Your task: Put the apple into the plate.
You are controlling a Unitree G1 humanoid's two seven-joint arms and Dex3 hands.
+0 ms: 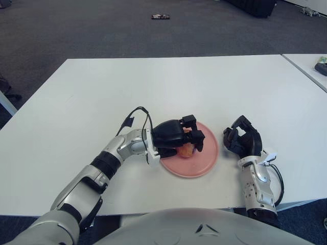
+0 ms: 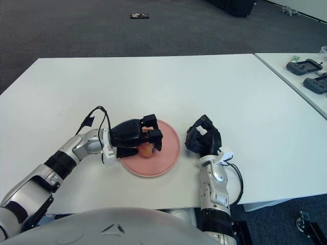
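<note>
Left robot hand [image 1: 179, 137] covers plate [image 1: 204, 162]; right robot hand [image 1: 242, 139] just beside rim.

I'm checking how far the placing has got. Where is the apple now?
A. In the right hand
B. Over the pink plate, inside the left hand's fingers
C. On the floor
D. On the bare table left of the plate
B: the left hand is curled around the apple over the pink plate.

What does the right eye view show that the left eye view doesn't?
Only the right eye view shows two dark handheld devices on the neighbouring table; the left eye view catches just one dark object at its edge. Both share the left robot hand closed over the apple on the pink plate, and the right robot hand beside the plate's right.
</note>
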